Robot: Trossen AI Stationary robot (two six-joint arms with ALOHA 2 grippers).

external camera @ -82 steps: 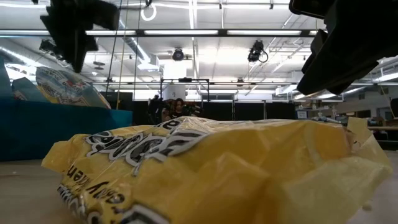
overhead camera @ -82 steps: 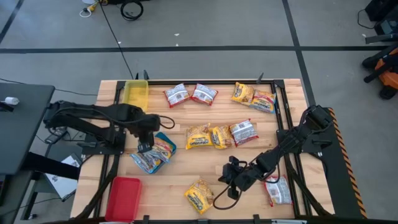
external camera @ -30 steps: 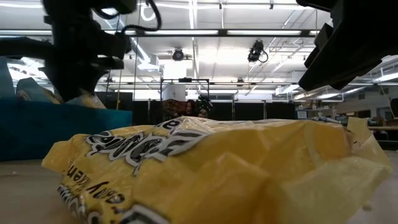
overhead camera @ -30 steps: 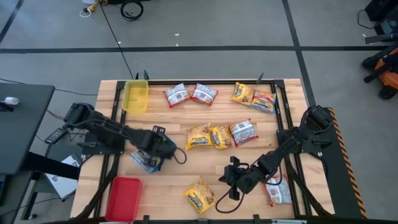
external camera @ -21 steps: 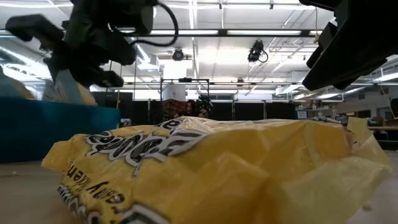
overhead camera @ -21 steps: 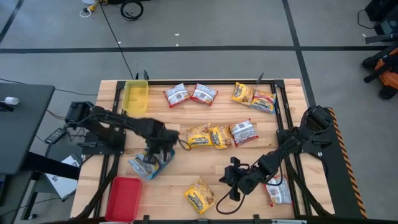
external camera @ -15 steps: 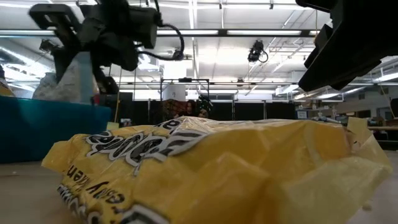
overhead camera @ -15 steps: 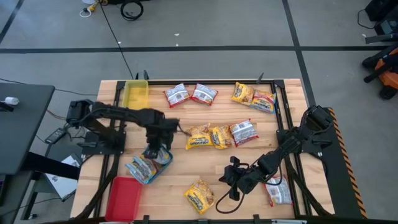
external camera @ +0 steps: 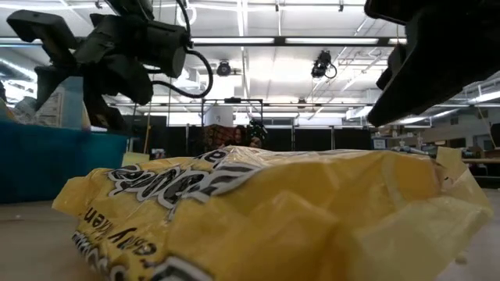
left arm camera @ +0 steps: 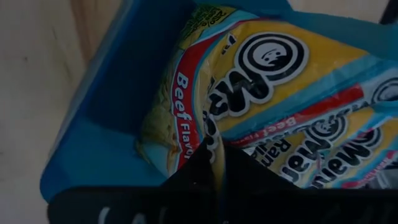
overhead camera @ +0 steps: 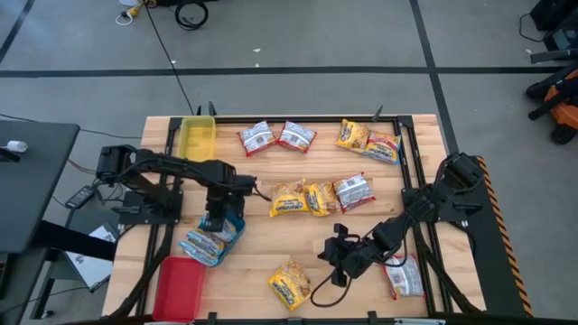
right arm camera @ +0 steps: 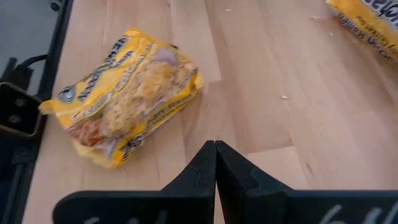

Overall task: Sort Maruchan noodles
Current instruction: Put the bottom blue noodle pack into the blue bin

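Observation:
Maruchan noodles lie scattered over the wooden table: two red-and-white packets (overhead camera: 276, 136) and two yellow ones (overhead camera: 368, 140) at the far side, three packets (overhead camera: 320, 196) in the middle, and one yellow packet (overhead camera: 291, 283) near the front edge. A blue tray (left arm camera: 93, 118) at the near left holds pale-blue beef packets (left arm camera: 273, 74). My left gripper (overhead camera: 217, 223) is down in this tray, shut on a packet. My right gripper (overhead camera: 336, 258) hangs shut above bare wood, right of the front yellow packet (right arm camera: 124, 106). My left gripper pinches a raised fold of a beef packet's wrapper (left arm camera: 213, 134) between its two fingers, coming from above and pointing down into the tray. The packet lies in the blue tray on the other packets.
A yellow tray (overhead camera: 197, 138) stands at the far left and a red tray (overhead camera: 180, 287) at the near left corner. Another red-and-white packet (overhead camera: 404, 276) lies at the near right beside the right arm. Bare wood shows between the blue tray and the front yellow packet.
My left arm has swung round over the blue tray, its gripper coming down to the packets. The tray with its packets has turned and slid a little toward the table's near left corner. My right arm has kept still.

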